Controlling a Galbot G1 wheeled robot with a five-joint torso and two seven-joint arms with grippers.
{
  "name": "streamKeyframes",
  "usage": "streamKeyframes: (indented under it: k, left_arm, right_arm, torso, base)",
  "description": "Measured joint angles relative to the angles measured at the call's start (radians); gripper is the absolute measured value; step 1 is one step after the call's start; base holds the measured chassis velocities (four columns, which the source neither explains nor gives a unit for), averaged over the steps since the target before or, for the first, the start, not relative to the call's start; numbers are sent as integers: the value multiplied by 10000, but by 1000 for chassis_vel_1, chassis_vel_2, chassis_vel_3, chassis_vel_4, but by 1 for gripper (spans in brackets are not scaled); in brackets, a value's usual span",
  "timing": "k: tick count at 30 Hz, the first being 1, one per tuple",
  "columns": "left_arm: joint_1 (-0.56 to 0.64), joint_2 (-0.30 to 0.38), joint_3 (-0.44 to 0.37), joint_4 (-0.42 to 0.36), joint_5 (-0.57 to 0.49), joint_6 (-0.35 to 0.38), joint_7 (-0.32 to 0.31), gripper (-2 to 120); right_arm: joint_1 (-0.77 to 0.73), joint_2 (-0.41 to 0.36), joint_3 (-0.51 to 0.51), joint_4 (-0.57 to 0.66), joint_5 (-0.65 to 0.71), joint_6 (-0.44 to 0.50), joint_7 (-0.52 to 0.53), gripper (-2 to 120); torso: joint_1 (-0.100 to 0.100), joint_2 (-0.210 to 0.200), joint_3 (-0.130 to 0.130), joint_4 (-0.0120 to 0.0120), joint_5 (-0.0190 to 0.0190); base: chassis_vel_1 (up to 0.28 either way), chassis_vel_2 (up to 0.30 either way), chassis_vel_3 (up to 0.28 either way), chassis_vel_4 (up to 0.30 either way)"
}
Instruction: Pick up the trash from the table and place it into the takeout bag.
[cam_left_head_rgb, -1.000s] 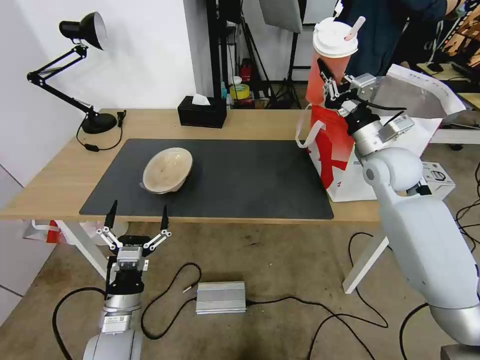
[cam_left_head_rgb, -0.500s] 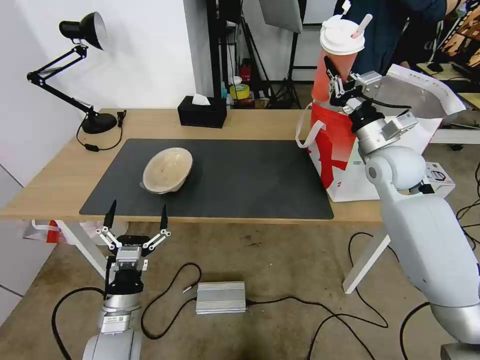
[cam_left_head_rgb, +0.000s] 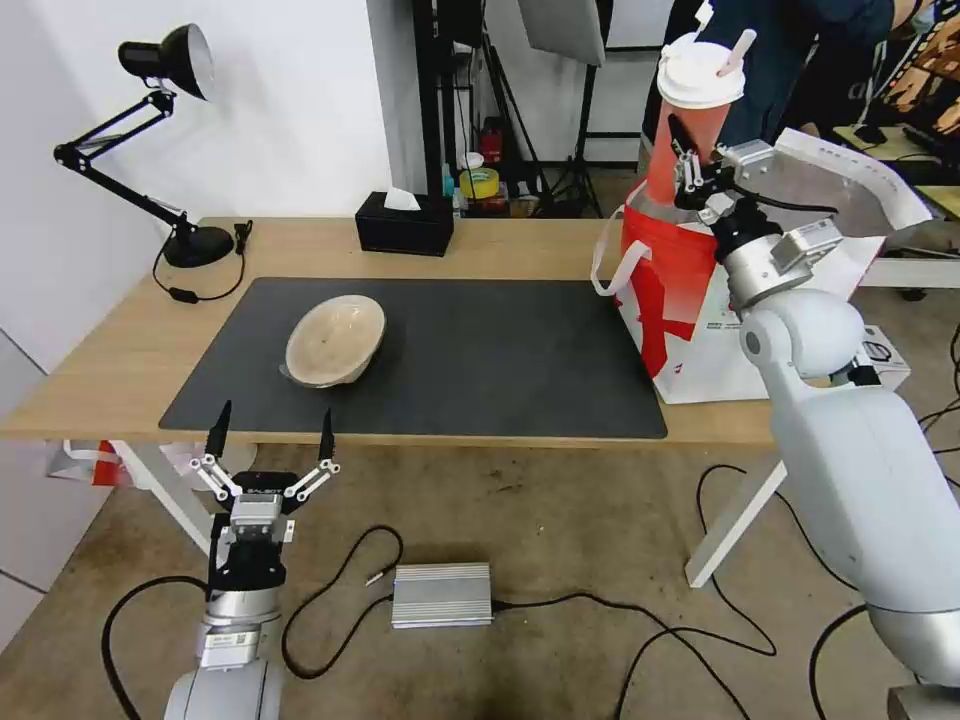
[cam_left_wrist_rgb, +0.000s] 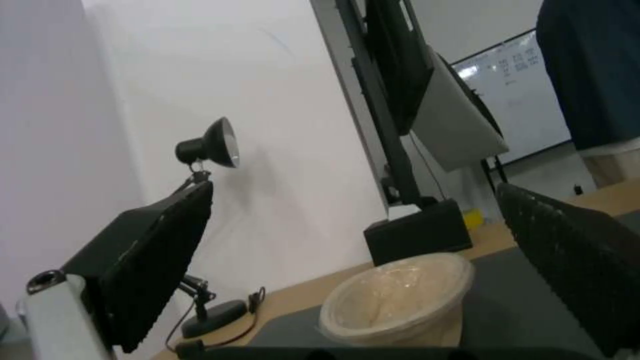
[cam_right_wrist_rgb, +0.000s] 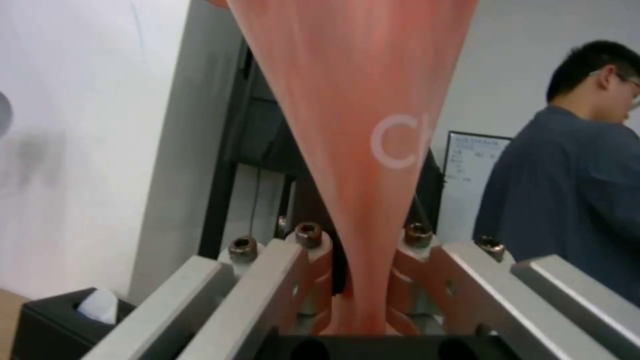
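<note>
- At the upper right of the head view, the red drink cup (cam_left_head_rgb: 690, 140) stands upright in the air, its white lid (cam_left_head_rgb: 700, 74) and a pale straw (cam_left_head_rgb: 738, 51) at the top.
- The right gripper (cam_left_head_rgb: 688, 172) is clenched on the cup's lower body; the right wrist view shows the red cup (cam_right_wrist_rgb: 360, 125) narrowing down between the metal fingers (cam_right_wrist_rgb: 303, 280), which press against both of its sides.
- Directly beneath the cup, the takeout bag (cam_left_head_rgb: 665, 300) stands on the right end of the table (cam_left_head_rgb: 130, 350), its mouth open, its silver-lined flap (cam_left_head_rgb: 850, 185) folded back to the right and a white strap handle (cam_left_head_rgb: 612, 262) hanging on its left side.
- Whether the cup's base is just above the bag's rim or already inside it cannot be told.
- Left of centre in the head view, the beige plastic bowl (cam_left_head_rgb: 334, 340) lies tilted on the dark grey mat (cam_left_head_rgb: 500, 350), well apart from the bag.
- At the lower left of the head view, the left gripper (cam_left_head_rgb: 272, 440) hangs below the table's near edge with its fingers spread wide and nothing between them; in its wrist view the bowl (cam_left_wrist_rgb: 397, 300) sits between the two dark pads (cam_left_wrist_rgb: 160, 260).
- Along the table's far edge stand a black tissue box (cam_left_head_rgb: 404, 224) and, at the upper left, a black desk lamp (cam_left_head_rgb: 150, 140).
</note>
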Motion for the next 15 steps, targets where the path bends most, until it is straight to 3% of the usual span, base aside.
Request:
streamKeyframes:
  k: [15]
  left_arm:
    - [69, 0, -19, -49, -5, -32, -17, 100]
  right_arm:
    - [-19, -59, 46, 250, -222, -1385, 996, 5]
  torso:
    - [-1, 0, 0, 0, 0]
  base:
    - [0, 0, 0, 0]
